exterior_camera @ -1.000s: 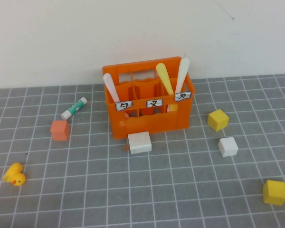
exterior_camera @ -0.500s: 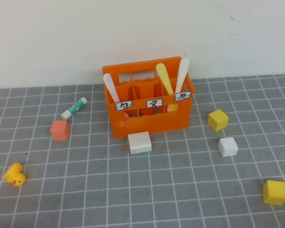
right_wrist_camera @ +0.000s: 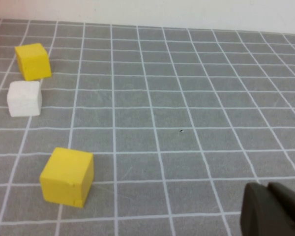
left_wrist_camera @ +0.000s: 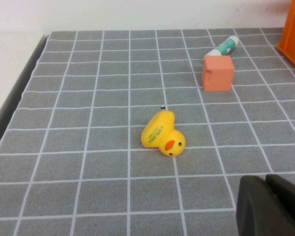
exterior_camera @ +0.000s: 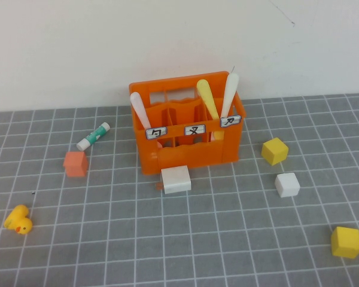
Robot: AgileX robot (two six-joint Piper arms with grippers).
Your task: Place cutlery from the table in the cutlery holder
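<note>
The orange cutlery holder [exterior_camera: 188, 152] stands at the back middle of the grey table [exterior_camera: 227, 239]. Three cutlery pieces stand upright inside it: a pale one [exterior_camera: 139, 109] in the left compartment, a yellow one [exterior_camera: 207, 98] and a white one [exterior_camera: 230, 92] on the right. No cutlery lies on the table. Neither arm shows in the high view. My left gripper [left_wrist_camera: 266, 183] is shut and empty, low over the table near the yellow duck [left_wrist_camera: 162, 135]. My right gripper [right_wrist_camera: 268, 188] is shut and empty over the table's right side.
A green-and-white tube [exterior_camera: 93, 136] and an orange cube [exterior_camera: 75, 163] lie left of the holder. A white block [exterior_camera: 176, 179] sits against its front. A yellow cube [exterior_camera: 274, 150], a white cube [exterior_camera: 287, 184] and another yellow cube [exterior_camera: 346, 241] lie to the right. A wall runs behind.
</note>
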